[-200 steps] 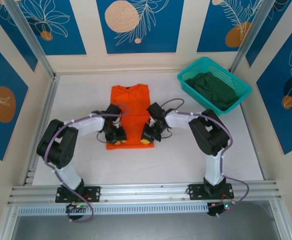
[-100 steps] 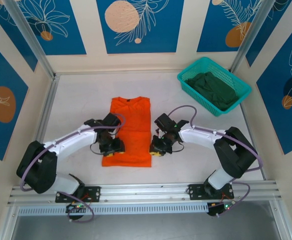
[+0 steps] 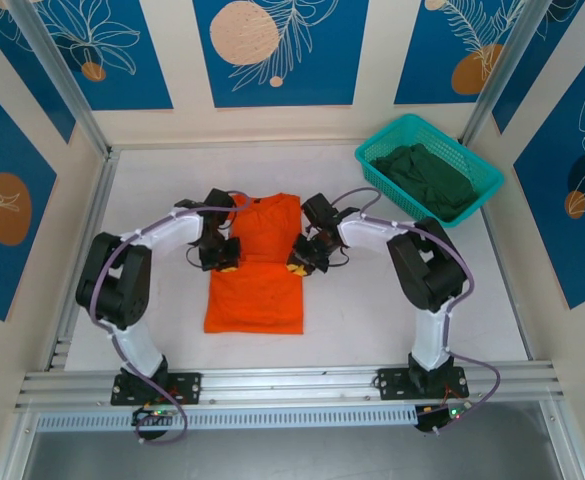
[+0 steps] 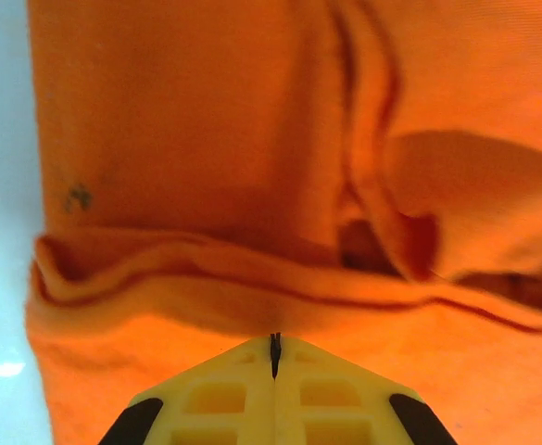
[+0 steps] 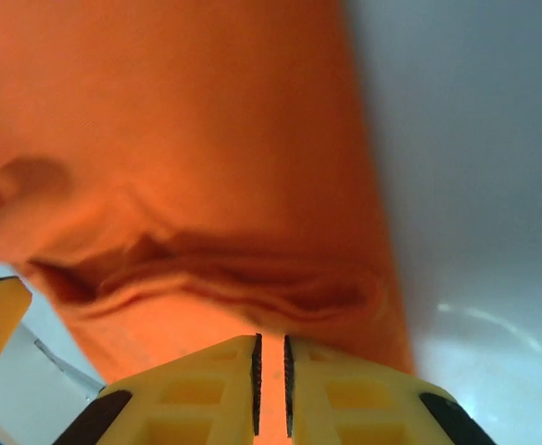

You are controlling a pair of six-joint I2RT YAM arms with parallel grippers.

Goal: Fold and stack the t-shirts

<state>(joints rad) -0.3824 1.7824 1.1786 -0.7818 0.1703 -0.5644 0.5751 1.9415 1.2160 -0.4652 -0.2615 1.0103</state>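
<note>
Orange t-shirt (image 3: 255,290) lies flat mid-table (image 3: 372,310), collar at the far end, soft knit with a bunched ridge across its middle. Left gripper (image 3: 222,257) is at the shirt's left edge with its yellow ribbed fingers (image 4: 220,399) pressed together (can't tell if any cloth is caught). Right gripper (image 3: 302,262) is at the right edge, jaws a slit apart with orange showing through the slit, not yet pinching the cloth. Dark green t-shirt (image 3: 427,178) sits crumpled in the teal mesh basket (image 3: 377,150), far right corner.
</note>
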